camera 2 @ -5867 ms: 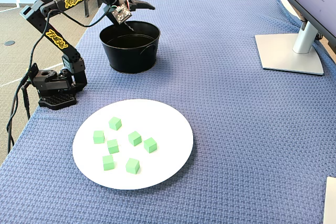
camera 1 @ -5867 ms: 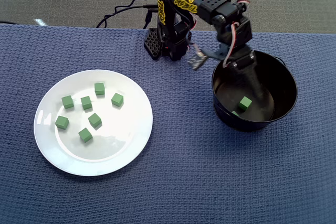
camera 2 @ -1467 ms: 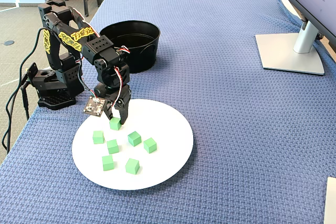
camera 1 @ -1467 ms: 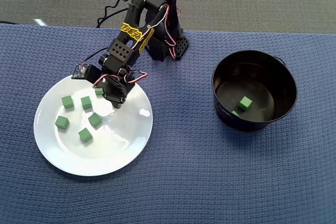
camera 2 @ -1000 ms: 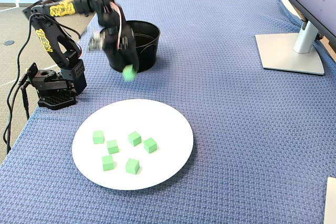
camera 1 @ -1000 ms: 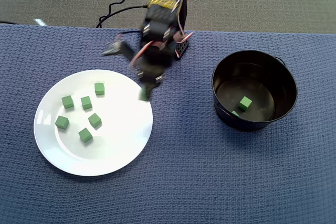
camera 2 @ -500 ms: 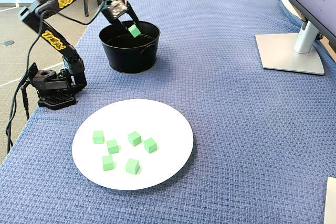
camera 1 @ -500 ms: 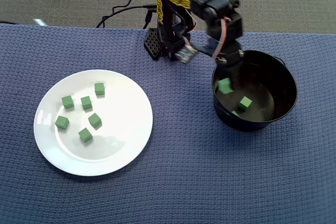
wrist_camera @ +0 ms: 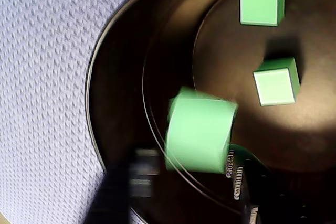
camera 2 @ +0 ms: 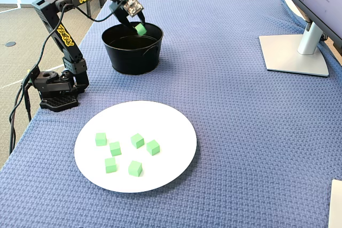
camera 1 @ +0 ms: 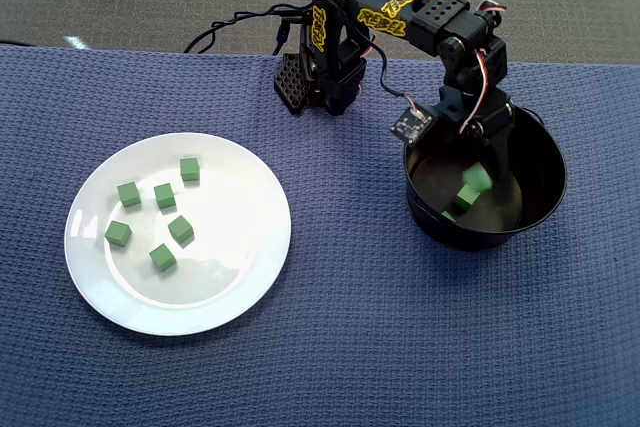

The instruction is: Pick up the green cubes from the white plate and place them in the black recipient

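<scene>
I see my gripper (camera 1: 478,173) over the black pot (camera 1: 548,162), letting go of a green cube (wrist_camera: 198,129); two cubes (wrist_camera: 275,81) lie at one o'clock.

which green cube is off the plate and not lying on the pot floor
The cube at the gripper, up at the black pot's rim. Six other cubes lie on the white plate, and two rest on the pot floor in the wrist view.

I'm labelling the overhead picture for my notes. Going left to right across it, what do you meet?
White plate holding six green cubes → arm base → black pot, with the gripper releasing a cube over it.
</scene>
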Controlling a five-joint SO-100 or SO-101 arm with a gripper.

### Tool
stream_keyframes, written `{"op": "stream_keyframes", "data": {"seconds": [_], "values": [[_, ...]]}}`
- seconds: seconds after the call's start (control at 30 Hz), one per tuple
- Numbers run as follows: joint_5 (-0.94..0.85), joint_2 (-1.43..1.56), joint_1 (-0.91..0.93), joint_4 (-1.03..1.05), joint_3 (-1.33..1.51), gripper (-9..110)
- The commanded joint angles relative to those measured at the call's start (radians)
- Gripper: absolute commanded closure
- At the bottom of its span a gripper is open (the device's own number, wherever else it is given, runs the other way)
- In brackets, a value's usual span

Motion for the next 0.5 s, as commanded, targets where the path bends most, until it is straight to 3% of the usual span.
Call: {"op": "stream_keyframes", "data": {"seconds": [0.0, 0.2, 0.33, 0.47], "values": [[-0.023, 0.032, 0.0, 0.021, -0.055, 48], [-0.057, 0.095, 0.081, 0.055, -0.063, 48], [-0.081, 0.086, 0.367, 0.186, -0.184, 51], [-0.219, 0.037, 0.693, 0.291, -0.238, 59]]}}
